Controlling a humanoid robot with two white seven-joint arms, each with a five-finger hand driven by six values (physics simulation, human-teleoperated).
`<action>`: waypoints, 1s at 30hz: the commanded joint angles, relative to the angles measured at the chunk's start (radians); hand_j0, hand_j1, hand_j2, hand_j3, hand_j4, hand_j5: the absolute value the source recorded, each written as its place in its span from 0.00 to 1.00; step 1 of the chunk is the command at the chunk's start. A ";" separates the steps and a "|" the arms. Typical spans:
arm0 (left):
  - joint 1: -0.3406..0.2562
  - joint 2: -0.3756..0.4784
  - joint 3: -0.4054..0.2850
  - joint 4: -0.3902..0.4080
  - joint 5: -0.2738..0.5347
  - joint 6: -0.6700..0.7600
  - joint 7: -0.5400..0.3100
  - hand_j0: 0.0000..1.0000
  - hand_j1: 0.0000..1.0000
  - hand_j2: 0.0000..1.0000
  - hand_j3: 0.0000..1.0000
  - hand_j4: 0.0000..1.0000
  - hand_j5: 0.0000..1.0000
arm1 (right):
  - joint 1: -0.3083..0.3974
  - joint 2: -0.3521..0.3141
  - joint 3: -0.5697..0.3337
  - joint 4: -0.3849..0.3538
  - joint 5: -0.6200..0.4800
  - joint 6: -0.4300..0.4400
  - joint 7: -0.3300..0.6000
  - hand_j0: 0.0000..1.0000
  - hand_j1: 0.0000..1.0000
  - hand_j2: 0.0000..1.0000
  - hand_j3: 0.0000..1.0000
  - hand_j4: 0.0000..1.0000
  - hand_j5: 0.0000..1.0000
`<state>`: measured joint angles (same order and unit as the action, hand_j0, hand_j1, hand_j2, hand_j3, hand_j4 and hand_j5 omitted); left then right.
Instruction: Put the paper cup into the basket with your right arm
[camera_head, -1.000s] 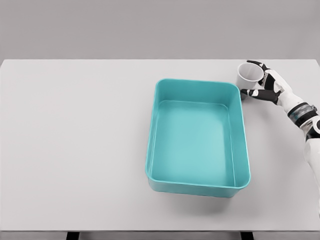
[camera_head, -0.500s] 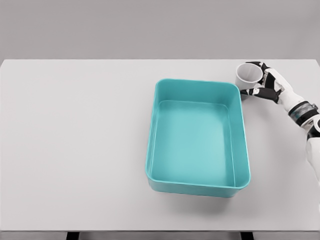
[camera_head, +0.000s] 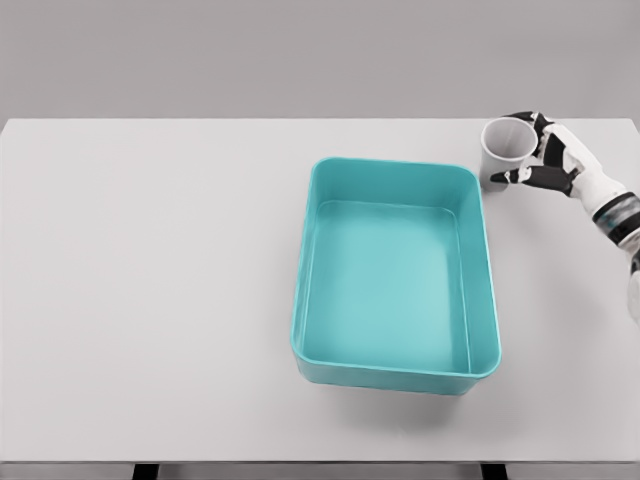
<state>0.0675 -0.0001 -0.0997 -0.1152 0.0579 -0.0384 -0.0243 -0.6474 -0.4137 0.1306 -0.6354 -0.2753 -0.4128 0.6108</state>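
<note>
The teal basket sits nearest, at the middle of the white table, open side up and holding nothing. Beyond its far right corner, at about two o'clock from the basket, the right hand has its fingers curled around the paper cup, which stands upright just outside the rim. So the grasp looks made; judging from this, lifting the cup, carrying it toward eight o'clock over the rim and letting go remain.
</note>
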 joint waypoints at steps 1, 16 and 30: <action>0.000 0.000 0.000 0.000 0.000 0.000 0.000 1.00 1.00 1.00 1.00 1.00 1.00 | 0.000 -0.005 -0.002 -0.041 -0.008 0.000 0.000 0.47 0.47 0.47 0.47 0.47 0.47; 0.000 0.000 0.000 0.000 0.000 0.000 0.000 1.00 1.00 1.00 1.00 1.00 1.00 | 0.147 -0.065 -0.078 -0.305 -0.012 -0.003 0.000 0.47 0.47 0.47 0.47 0.47 0.47; 0.000 0.000 0.000 0.000 0.000 0.000 0.000 1.00 1.00 1.00 1.00 1.00 1.00 | 0.235 -0.079 -0.109 -0.555 -0.013 -0.009 0.000 0.47 0.47 0.47 0.47 0.47 0.47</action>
<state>0.0675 -0.0001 -0.0997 -0.1151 0.0581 -0.0383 -0.0244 -0.4111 -0.4912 0.0239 -1.1495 -0.2802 -0.4215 0.6114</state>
